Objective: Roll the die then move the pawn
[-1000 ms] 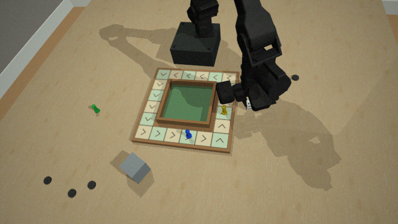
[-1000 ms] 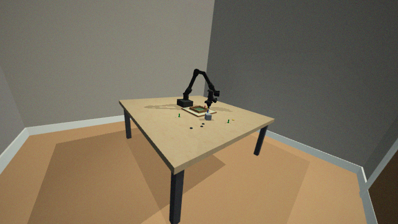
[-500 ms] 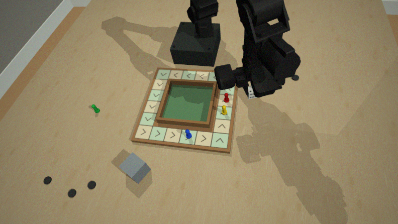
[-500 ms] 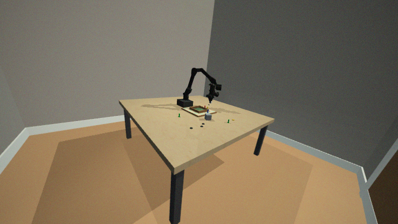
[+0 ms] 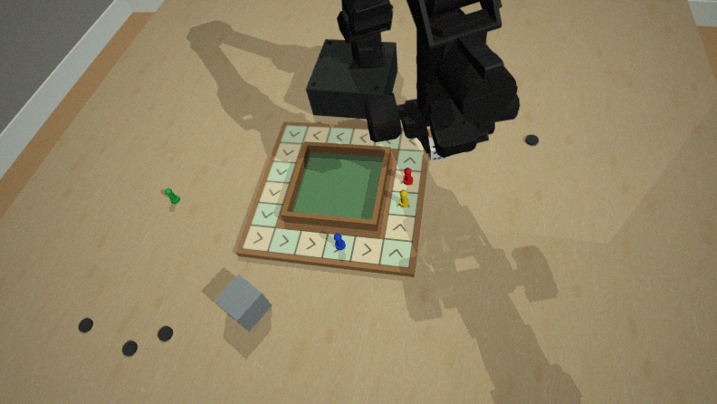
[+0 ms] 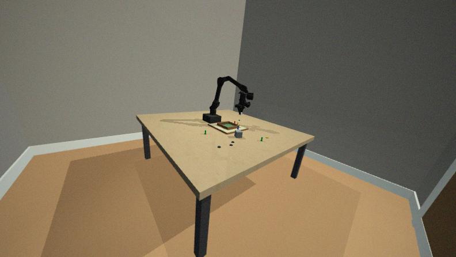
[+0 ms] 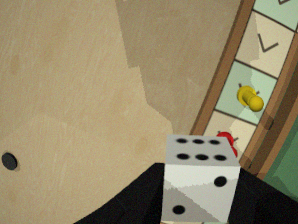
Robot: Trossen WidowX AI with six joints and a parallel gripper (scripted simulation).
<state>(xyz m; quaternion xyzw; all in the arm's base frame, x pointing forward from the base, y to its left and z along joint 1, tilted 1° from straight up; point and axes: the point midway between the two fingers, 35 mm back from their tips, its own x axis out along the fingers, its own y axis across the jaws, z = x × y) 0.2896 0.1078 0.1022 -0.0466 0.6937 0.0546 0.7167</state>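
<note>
gripper (image 5: 431, 150) (image 6: 240, 112) (image 7: 194, 173): clamped on die, raised above table
die (image 5: 434, 151) (image 6: 240, 113) (image 7: 201, 172): between the fingers, outside the tray; six-pip and two-pip faces visible in wrist view
tray (image 5: 330, 219) (image 6: 228, 128): mid-board, die not in it
red pawn (image 5: 407, 177) (image 6: 234, 122) (image 7: 228, 136): upright, one square ahead of yellow pawn (image 5: 404, 198) (image 6: 237, 123) (image 7: 250, 98)
blue pawn (image 5: 339, 242) (image 6: 238, 127): on near row
</note>
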